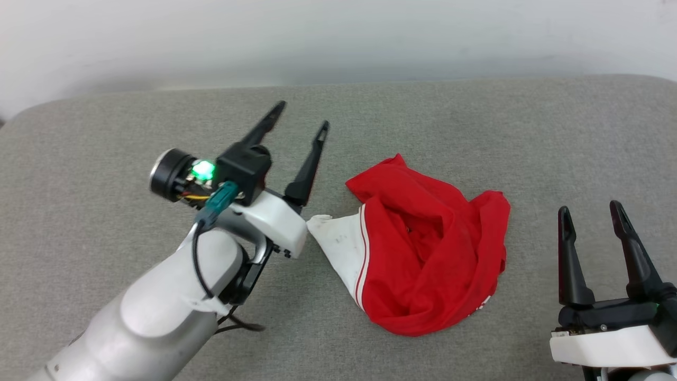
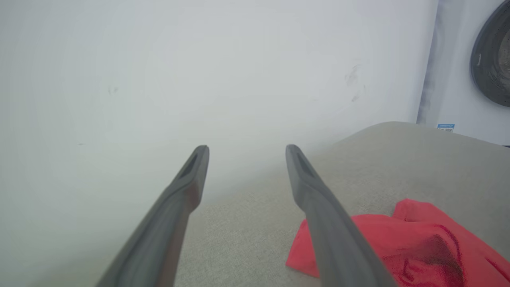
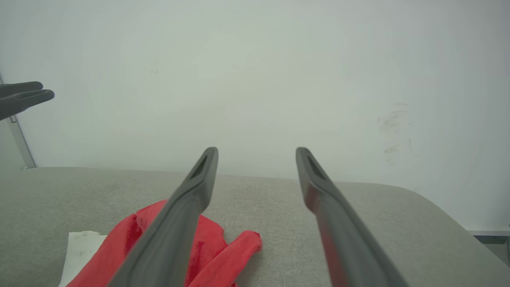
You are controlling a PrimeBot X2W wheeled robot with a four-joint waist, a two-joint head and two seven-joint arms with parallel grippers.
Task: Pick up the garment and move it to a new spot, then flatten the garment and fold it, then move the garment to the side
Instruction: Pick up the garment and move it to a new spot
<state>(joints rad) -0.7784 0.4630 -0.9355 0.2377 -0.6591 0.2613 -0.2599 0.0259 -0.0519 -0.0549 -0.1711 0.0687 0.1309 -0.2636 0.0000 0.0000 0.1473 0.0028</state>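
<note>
At the centre of the grey padded surface, between our two arms, the garment lies in a crumpled heap, its red body bunched and one white sleeve splayed toward the left gripper. We judge it light, limp and not fragile. It will drape and slip when lifted, so we pinch a raised red fold or the sleeve hem. The left gripper and right gripper stand spread and empty, apart from the cloth. We see no obstacle between them; the pale wall stands behind.
</note>
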